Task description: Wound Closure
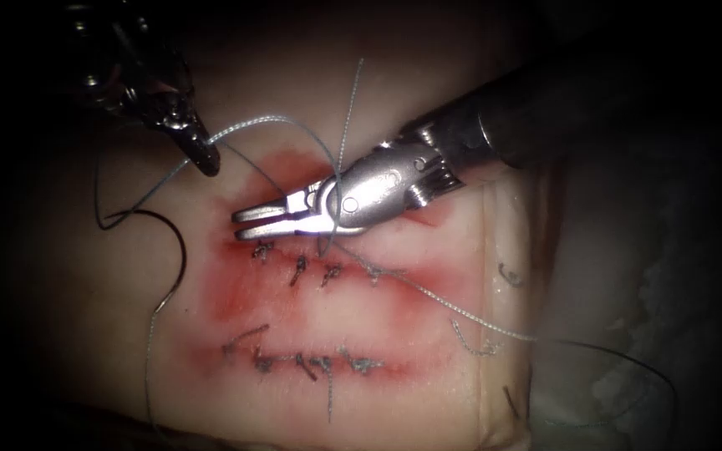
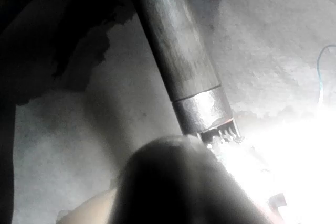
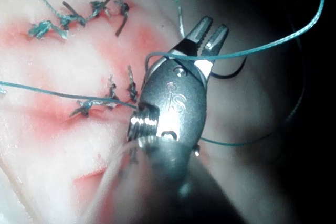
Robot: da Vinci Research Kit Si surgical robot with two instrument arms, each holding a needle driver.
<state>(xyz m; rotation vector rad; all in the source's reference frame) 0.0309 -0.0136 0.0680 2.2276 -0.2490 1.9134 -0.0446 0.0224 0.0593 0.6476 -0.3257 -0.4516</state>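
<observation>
While the left end effector (image 1: pixel 207 160) holds its jaws together on the thread (image 1: pixel 269 122) up to the left of the upper cut (image 1: pixel 327 266), the right end effector (image 1: pixel 248 224) lies just above that cut with its jaws slightly apart, holding nothing, the thread looped around its body. Well to the left of the cuts, the dark curved needle (image 1: pixel 173 242) rests on the tissue (image 1: pixel 428 317), held by neither tool and not visibly in it. Both cuts carry knotted stitches amid red fluid (image 1: pixel 236 292).
</observation>
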